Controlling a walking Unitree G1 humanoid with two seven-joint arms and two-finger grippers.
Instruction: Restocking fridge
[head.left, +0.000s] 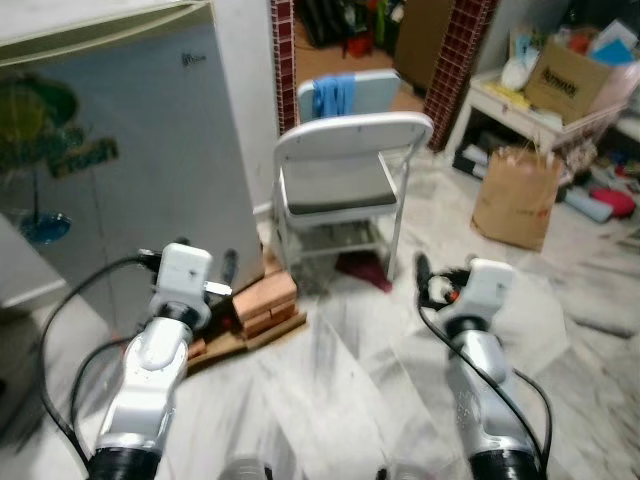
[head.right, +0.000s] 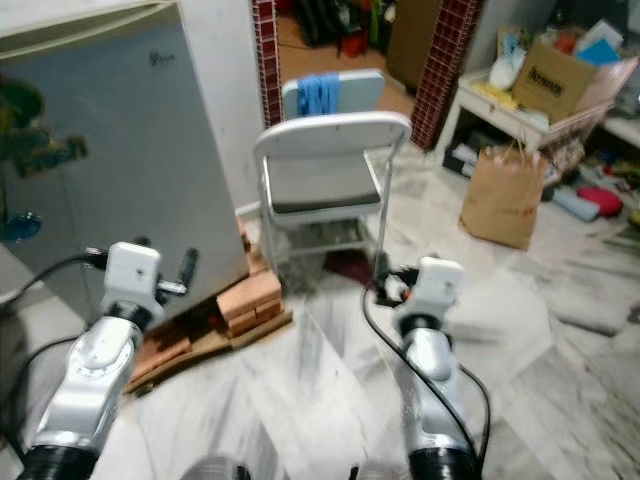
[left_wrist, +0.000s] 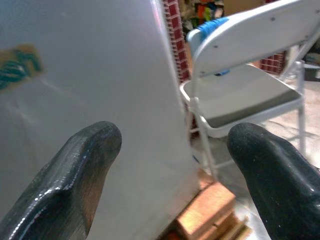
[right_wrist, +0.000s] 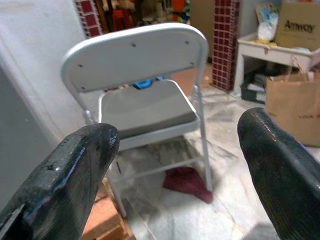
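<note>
The grey fridge (head.left: 130, 160) stands at the left with its door shut and coloured stickers on the front. My left gripper (left_wrist: 172, 155) is open and empty, held close to the fridge's lower right corner. One of its black fingers (head.left: 229, 267) shows beside the white wrist housing. My right gripper (right_wrist: 175, 160) is open and empty too. It hangs over the marble floor, a little before the folding chair (right_wrist: 140, 95).
A grey folding chair (head.left: 340, 180) stands just right of the fridge, a red cloth (head.left: 362, 270) under it. Bricks and boards (head.left: 265, 300) prop the fridge's corner. A brown paper bag (head.left: 515, 195) and a cluttered white shelf (head.left: 520, 105) are at the right.
</note>
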